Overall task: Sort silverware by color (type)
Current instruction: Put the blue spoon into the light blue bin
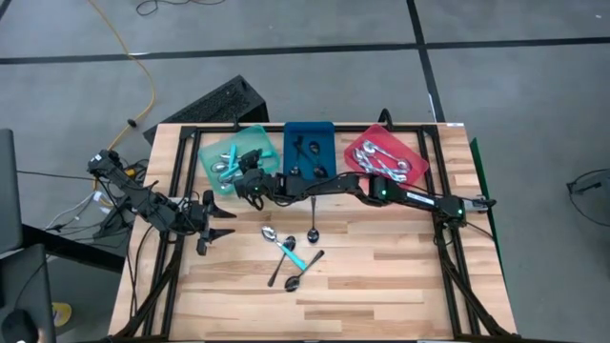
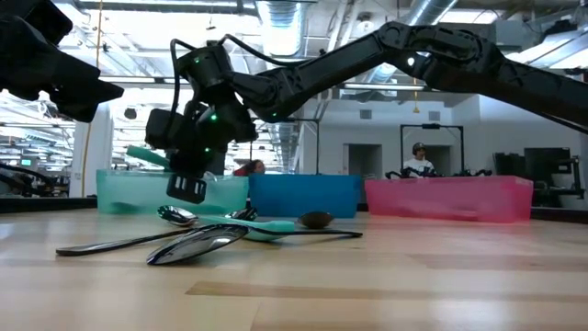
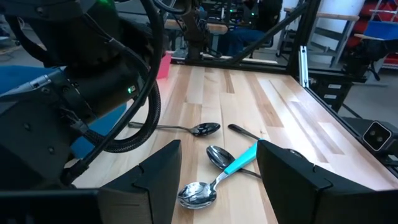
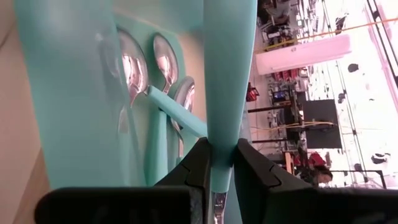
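Note:
My right gripper (image 1: 250, 181) reaches across the table to the near edge of the teal tray (image 1: 208, 151) and is shut on a teal-handled spoon (image 4: 227, 74). Several teal-handled spoons (image 4: 163, 93) lie in that tray. On the bare wood lie a teal-handled spoon and three black spoons (image 1: 313, 227). Dark spoons lie in the blue tray (image 1: 326, 133) and silver spoons in the red tray (image 1: 355, 152). My left gripper (image 1: 214, 229) waits open at the table's left, touching nothing. My right gripper pinches the spoon's teal handle (image 4: 222, 163) between its two fingers, near the end where the metal begins. Most of the handle sticks out past the fingertips (image 4: 200, 163). The spoon is lifted clear, above the teal tray's floor, and its handle (image 2: 147, 156) juts out beside the gripper.
The three trays stand side by side along the far edge, with the right arm (image 1: 381, 189) stretched in front of the blue and red ones. The loose spoons (image 3: 217, 177) lie at mid-table, in front of my left gripper. Bare wood lies toward the near edge.

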You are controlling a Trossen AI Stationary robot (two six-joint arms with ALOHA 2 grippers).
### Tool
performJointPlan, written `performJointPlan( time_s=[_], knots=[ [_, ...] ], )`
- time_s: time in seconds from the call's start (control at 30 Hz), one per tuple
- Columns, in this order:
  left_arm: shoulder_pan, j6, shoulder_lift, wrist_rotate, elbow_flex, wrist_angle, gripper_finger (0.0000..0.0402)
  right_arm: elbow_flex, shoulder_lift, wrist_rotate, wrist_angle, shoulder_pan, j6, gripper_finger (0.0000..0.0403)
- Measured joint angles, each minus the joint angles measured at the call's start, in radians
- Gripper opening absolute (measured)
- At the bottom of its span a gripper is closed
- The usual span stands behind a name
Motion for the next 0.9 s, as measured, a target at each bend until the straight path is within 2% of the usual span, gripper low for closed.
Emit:
performJointPlan(
  time_s=[0.17, 0.63, 0.9],
  knots=[
    [0.000, 0.000, 0.000, 0.000, 0.000, 0.000, 0.0194, 0.000, 0.000, -0.003, 0.009, -0.001, 0.000, 0.0093],
    [0.000, 0.004, 0.000, 0.000, 0.000, 0.000, 0.0194, 0.000, 0.000, -0.005, 0.003, -0.001, 0.049, 0.0096],
    [0.000, 0.004, 0.000, 0.000, 0.000, 0.000, 0.0194, 0.000, 0.001, -0.062, -0.006, -0.001, 0.050, 0.0099]
  ],
)
